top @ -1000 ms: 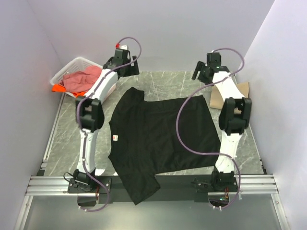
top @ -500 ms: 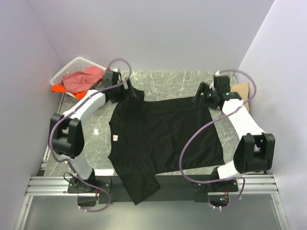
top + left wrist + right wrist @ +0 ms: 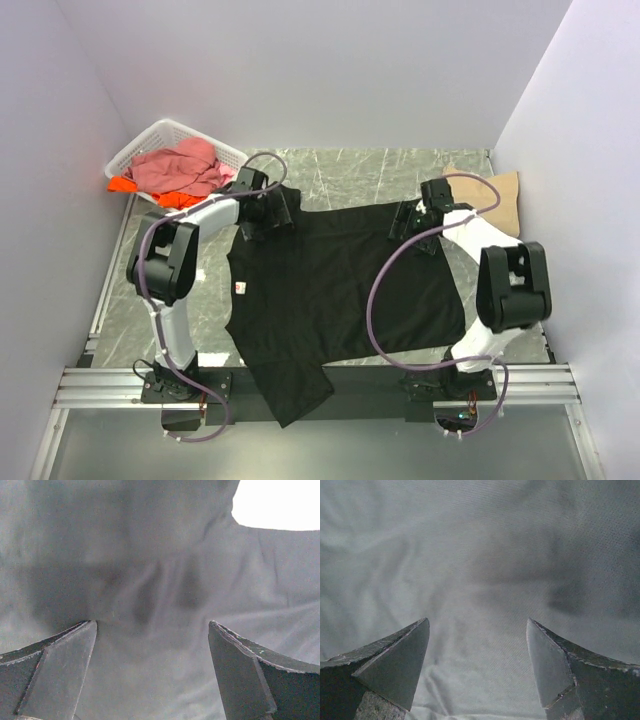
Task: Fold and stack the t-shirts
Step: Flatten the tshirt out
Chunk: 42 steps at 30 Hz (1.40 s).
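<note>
A black t-shirt (image 3: pixel 330 285) lies spread flat across the table, a small neck label (image 3: pixel 240 288) at its left edge and one sleeve hanging over the near edge. My left gripper (image 3: pixel 268 212) is low over the shirt's far left sleeve, jaws open with cloth (image 3: pixel 155 595) filling the view between the fingers. My right gripper (image 3: pixel 408 222) is low over the shirt's far right corner, jaws open over the cloth (image 3: pixel 480 605). A tan shirt (image 3: pixel 500 195) lies at the far right. Pink (image 3: pixel 180 165) and orange (image 3: pixel 122 184) shirts sit in the basket.
The white lattice basket (image 3: pixel 160 135) stands at the far left corner. Pale walls close in on the left, back and right. A metal rail (image 3: pixel 320 385) runs along the near edge with both arm bases on it.
Both arms have swung down from raised poses at the back and are still moving low over the black shirt's far corners. The shirt has not moved.
</note>
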Motion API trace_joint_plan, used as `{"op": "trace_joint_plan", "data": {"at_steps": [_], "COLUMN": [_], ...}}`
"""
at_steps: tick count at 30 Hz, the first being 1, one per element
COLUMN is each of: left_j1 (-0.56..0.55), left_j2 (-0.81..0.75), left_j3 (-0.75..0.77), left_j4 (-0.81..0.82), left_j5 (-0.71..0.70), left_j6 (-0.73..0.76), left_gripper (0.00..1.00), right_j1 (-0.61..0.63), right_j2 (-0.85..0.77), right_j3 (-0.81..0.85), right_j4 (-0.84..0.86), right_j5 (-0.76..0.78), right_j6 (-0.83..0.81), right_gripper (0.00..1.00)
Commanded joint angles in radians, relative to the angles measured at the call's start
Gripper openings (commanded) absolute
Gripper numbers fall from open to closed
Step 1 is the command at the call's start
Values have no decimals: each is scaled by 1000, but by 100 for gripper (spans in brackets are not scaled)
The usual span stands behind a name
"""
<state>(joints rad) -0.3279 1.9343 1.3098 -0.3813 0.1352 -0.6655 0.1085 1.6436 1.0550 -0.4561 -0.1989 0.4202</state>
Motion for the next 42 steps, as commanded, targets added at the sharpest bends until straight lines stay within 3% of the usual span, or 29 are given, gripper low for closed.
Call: {"op": "trace_joint_plan", "data": {"at_steps": [1,14,30,35,42], "left_j1": [-2,41,95,90,27], "left_j2": [74,353,514,407,119], "left_j3": [70,431,804,695,531], "left_j4": [-14,-179,-206,-148,-131], "left_j5": [-31,-109,-11,23,-12], "left_j6": [40,98,219,213,277], "left_gripper": [99,99,99,99,99], "right_j1": [10,23,34,65,111], "right_j2": [65,306,464,411,170], "right_j3": [56,241,540,513,404], "right_j4": [22,-55,-174,-181,-151], "right_j5": [23,69,39,24,10], "right_j6": [15,58,86,81,78], "right_gripper": [85,84,84,84,84]}}
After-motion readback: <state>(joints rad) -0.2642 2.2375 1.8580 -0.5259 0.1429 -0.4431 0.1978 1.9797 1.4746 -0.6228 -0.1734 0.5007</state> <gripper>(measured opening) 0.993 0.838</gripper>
